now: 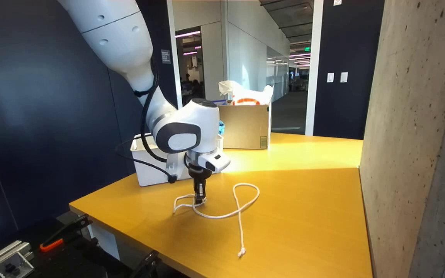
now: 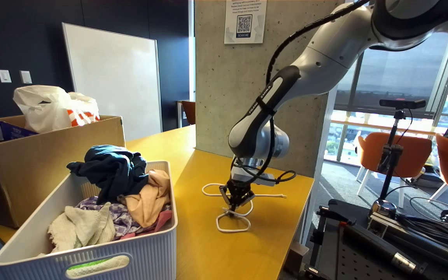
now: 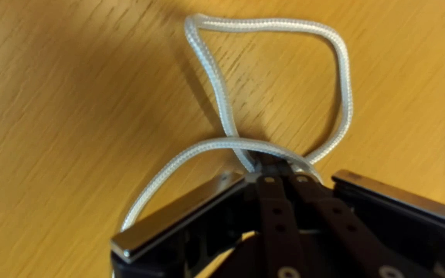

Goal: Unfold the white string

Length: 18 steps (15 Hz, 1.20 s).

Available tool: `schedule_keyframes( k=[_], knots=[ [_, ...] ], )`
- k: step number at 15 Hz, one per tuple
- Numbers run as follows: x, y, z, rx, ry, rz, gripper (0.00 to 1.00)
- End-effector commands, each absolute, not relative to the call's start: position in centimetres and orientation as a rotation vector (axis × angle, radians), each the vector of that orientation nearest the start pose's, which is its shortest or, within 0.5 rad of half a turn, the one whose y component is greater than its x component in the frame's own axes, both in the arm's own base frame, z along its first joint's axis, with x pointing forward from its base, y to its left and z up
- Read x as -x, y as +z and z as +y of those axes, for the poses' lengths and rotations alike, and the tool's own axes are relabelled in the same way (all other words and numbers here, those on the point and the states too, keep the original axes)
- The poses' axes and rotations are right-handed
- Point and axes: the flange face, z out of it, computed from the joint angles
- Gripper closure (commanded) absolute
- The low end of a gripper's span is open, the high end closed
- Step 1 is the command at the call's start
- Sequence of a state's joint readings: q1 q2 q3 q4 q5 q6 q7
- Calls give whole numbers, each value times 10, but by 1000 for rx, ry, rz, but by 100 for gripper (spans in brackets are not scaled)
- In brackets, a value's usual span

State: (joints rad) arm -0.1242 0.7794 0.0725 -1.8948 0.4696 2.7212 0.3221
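A white string [image 1: 214,217] lies in loops on the yellow table, crossing itself; its knotted end [image 1: 241,251] points toward the front edge in an exterior view. My gripper [image 1: 199,200] points straight down, tips at the string beside a small loop. In the wrist view the gripper [image 3: 272,166] is shut, fingers together. Strands of the string [image 3: 345,77] run up to both sides of the fingertips, and another strand arches across just ahead of them. No string shows between the pads; whether any is pinched is hidden. In an exterior view the gripper [image 2: 231,213] sits over the crossing of the string [image 2: 233,231].
A white bin [image 2: 172,202] full of cloths stands on the table close behind the arm. Beyond it is a cardboard box [image 1: 245,127] with plastic bags. A concrete wall [image 1: 411,135] borders the table on the far side from the bin.
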Motion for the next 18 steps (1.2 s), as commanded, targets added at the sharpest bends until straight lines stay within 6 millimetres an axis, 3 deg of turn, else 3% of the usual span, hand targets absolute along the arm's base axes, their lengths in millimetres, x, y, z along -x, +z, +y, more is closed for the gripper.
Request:
schedule_keyframes(
  k=[1, 3, 4, 5, 15, 18],
  knots=[
    [-623, 87, -55, 2636, 19, 1140, 100],
    [-623, 86, -57, 2632, 42, 1150, 100],
    [-623, 87, -57, 2629, 45, 1154, 74],
    [-623, 87, -58, 2628, 45, 1155, 73],
    [-619, 87, -67, 2613, 34, 1174, 2],
    [-613, 93, -68, 2609, 21, 1169, 0]
  ],
)
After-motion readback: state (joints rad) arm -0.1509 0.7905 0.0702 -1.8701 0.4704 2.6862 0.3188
